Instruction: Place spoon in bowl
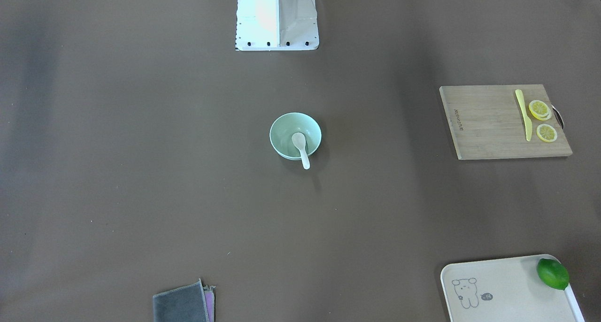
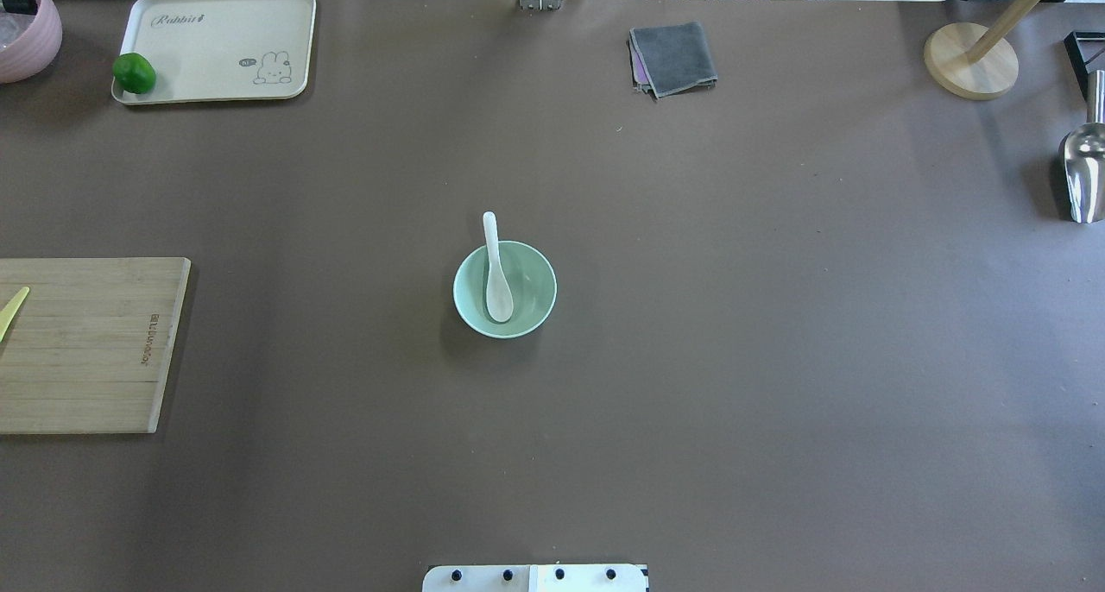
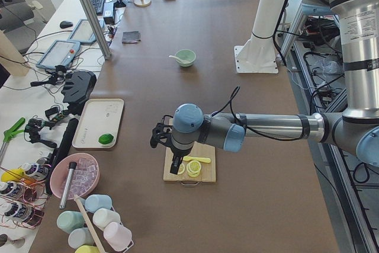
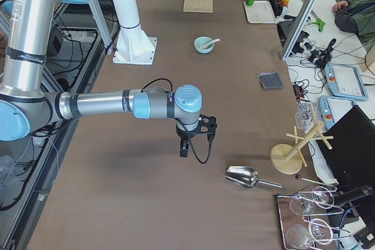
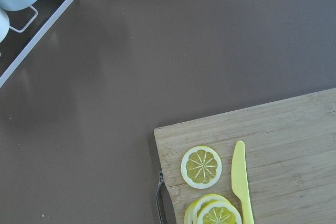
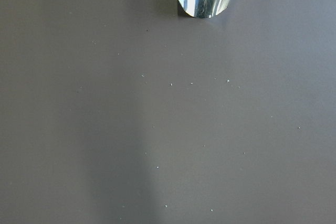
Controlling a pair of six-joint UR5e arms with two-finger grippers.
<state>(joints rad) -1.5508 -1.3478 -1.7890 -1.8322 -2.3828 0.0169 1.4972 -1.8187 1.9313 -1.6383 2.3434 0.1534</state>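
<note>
Lemon slices (image 5: pixel 201 167) and a yellow knife (image 5: pixel 240 182) lie on the cutting board (image 5: pixel 294 129) below the left gripper (image 3: pixel 173 167), while the right gripper (image 4: pixel 184 151) hangs near a metal scoop (image 4: pixel 242 177). Both hands are open. Well apart from both, between them, the spoon (image 2: pixel 497 283) rests with its scoop end inside the bowl (image 2: pixel 533 292), handle leaning over the rim.

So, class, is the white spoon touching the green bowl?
Touching. The overhead exterior view shows the spoon with its scoop resting inside the bowl and its handle leaning over the rim.
</note>
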